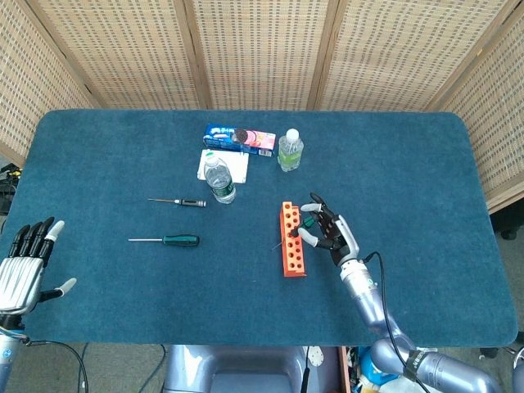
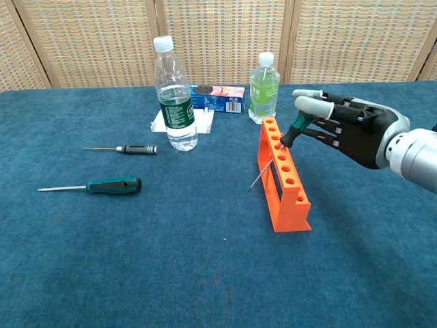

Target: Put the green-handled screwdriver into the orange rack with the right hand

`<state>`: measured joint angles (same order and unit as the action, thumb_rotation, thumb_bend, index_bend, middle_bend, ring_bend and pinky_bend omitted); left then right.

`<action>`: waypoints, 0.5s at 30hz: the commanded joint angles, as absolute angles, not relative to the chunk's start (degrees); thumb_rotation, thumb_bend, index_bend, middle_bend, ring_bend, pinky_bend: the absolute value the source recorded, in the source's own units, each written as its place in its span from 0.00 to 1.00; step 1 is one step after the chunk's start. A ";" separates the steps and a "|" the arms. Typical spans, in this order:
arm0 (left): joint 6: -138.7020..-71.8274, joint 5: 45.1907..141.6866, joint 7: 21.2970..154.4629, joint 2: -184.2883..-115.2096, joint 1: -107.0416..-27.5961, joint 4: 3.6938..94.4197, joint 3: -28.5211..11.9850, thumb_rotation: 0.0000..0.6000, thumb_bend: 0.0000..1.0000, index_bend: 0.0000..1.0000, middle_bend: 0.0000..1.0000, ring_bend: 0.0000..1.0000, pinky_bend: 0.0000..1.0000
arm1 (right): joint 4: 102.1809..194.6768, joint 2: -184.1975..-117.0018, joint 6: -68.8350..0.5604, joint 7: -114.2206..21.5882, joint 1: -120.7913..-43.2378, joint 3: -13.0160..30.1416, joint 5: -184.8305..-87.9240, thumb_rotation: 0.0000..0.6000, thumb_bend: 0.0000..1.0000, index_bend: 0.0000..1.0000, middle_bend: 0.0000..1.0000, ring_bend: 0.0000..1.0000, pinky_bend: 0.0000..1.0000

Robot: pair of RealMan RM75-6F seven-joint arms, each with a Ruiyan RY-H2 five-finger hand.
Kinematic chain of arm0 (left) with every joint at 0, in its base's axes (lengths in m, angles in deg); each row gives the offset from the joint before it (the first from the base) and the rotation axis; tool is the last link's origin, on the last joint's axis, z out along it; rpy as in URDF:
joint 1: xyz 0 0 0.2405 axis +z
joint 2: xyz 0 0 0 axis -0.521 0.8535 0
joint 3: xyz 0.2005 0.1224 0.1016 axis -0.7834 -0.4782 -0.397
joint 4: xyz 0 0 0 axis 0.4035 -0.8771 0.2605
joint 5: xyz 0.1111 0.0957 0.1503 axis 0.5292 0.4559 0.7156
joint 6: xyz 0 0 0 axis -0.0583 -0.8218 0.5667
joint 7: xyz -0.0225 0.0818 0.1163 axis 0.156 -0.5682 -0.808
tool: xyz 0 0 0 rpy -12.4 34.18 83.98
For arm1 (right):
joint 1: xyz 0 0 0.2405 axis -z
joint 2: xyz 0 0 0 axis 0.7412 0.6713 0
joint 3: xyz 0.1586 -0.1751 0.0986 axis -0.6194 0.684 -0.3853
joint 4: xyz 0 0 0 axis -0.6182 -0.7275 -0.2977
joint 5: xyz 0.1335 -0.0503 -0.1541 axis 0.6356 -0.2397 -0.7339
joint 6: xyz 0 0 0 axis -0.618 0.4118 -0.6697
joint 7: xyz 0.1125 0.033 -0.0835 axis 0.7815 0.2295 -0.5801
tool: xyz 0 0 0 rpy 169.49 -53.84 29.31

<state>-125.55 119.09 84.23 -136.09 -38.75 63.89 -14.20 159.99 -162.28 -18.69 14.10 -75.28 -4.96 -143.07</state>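
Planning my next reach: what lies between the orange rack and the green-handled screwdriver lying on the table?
Only bare blue cloth between the orange rack and that screwdriver, in both views.

Green-handled screwdriver (image 2: 289, 130) tilted through orange rack (image 2: 284, 179)
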 commanded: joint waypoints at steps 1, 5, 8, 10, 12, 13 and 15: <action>-125.54 119.06 84.23 -136.10 -38.75 63.89 -14.18 1.00 0.00 0.00 0.00 0.00 0.00 | 160.29 -161.93 -18.77 14.70 -75.25 -4.96 -143.38 1.00 0.22 0.36 0.02 0.00 0.00; -125.65 119.17 84.26 -136.07 -38.72 63.96 -14.21 1.00 0.00 0.00 0.00 0.00 0.00 | 160.72 -161.30 -19.10 15.55 -74.93 -4.46 -144.16 1.00 0.22 0.34 0.02 0.00 0.00; -125.74 119.34 84.29 -136.01 -38.72 64.07 -14.26 1.00 0.00 0.00 0.00 0.00 0.00 | 161.41 -160.63 -19.46 16.03 -74.56 -4.02 -144.69 1.00 0.22 0.32 0.02 0.00 0.00; -125.87 119.55 84.44 -135.95 -38.72 64.16 -14.28 1.00 0.00 0.00 0.00 0.00 0.00 | 162.38 -159.81 -19.71 16.35 -74.08 -3.51 -145.26 1.00 0.22 0.32 0.02 0.00 0.00; -125.99 119.77 84.57 -135.89 -38.72 64.25 -14.33 1.00 0.00 0.00 0.00 0.00 0.00 | 163.27 -159.05 -20.04 16.64 -73.66 -2.97 -145.90 1.00 0.22 0.31 0.02 0.00 0.00; -126.05 119.88 84.62 -135.86 -38.72 64.29 -14.35 1.00 0.00 0.00 0.00 0.00 0.00 | 163.51 -158.85 -20.15 16.69 -73.54 -2.78 -146.08 1.00 0.22 0.31 0.02 0.00 0.00; -126.22 120.11 84.80 -135.83 -38.70 64.36 -14.39 1.00 0.00 0.00 0.00 0.00 0.00 | 164.12 -158.33 -20.38 16.92 -73.31 -2.37 -146.53 1.00 0.22 0.31 0.02 0.00 0.00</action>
